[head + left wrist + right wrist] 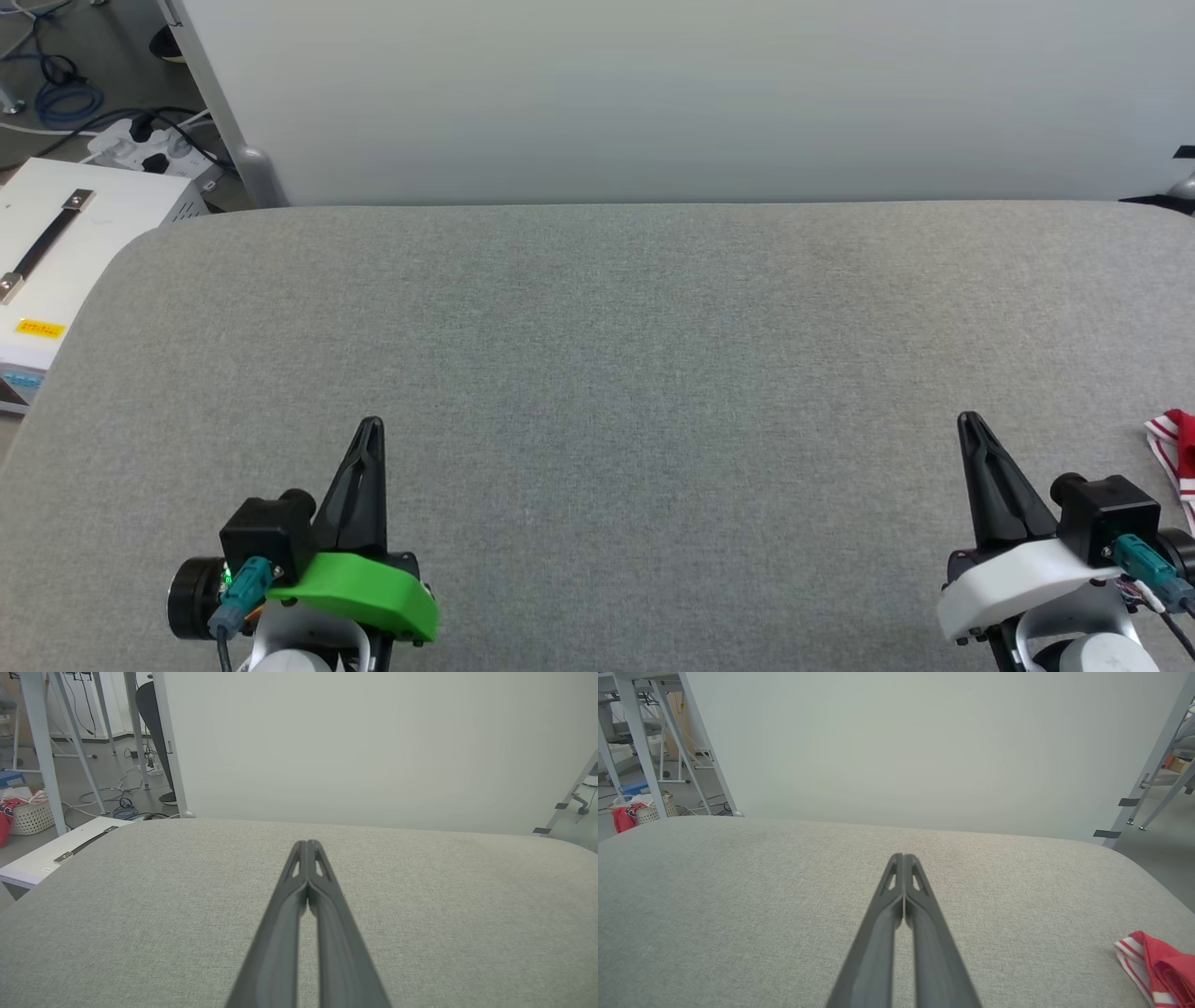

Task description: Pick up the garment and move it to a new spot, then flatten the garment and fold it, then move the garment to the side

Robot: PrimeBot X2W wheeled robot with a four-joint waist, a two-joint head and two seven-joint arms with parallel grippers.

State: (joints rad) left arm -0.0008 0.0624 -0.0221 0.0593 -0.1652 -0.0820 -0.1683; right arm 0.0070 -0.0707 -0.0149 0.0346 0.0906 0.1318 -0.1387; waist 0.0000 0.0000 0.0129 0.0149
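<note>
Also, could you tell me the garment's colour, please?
The garment is red with white-striped trim; clearest in right wrist view.

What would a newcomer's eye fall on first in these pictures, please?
Probably the two dark pointed tools, both shut above the wide grey table: the left tool at lower left and the right tool at lower right of the head view. Next comes the red garment with striped trim, at that view's right edge beside the right tool.
</note>
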